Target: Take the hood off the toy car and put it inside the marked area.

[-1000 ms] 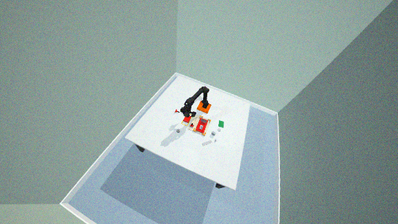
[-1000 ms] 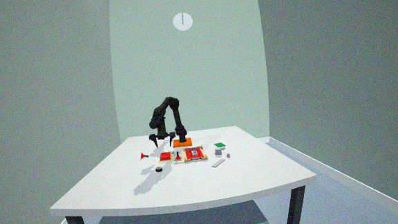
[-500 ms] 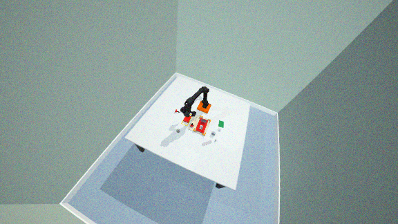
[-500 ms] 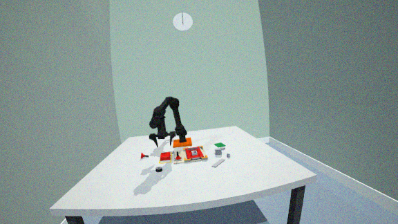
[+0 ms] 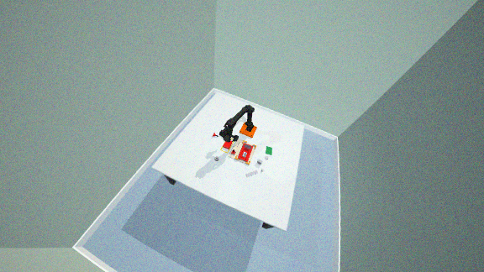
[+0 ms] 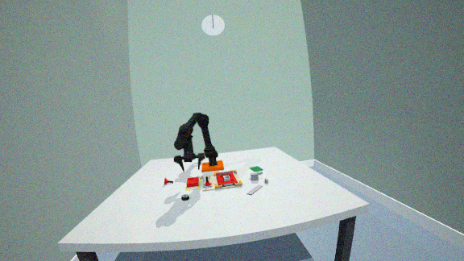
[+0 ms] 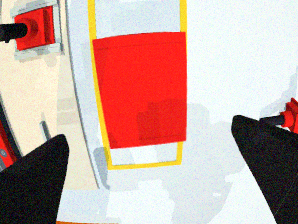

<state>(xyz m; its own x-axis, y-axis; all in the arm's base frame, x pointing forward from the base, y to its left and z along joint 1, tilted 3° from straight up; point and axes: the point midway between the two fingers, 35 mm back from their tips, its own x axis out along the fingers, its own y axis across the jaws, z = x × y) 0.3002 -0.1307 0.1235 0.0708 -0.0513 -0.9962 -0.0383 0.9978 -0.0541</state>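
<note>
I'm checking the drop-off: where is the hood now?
In the wrist view, the hood lies within the yellow outline, right of the beige board.

Red car [image 5: 247, 151] [image 6: 226, 178] [image 7: 7, 152]: cut off at the wrist view's left edge | yellow outline [image 7: 145, 165]: partly hidden under the red hood [image 7: 142, 90], its top cut off | small gray bits: too tiny to name

From your exterior camera, the flat red hood [image 5: 227, 145] [image 6: 192, 182] [image 7: 140, 85] lies over the yellow-outlined rectangle [image 5: 222, 150] [image 6: 192, 189] [image 7: 145, 165] on the white desk [image 5: 202, 113] [image 6: 242, 217] [image 7: 240, 50], left of the red-and-cream toy car [image 5: 244, 150] [image 6: 226, 178] [image 7: 30, 80].
</note>
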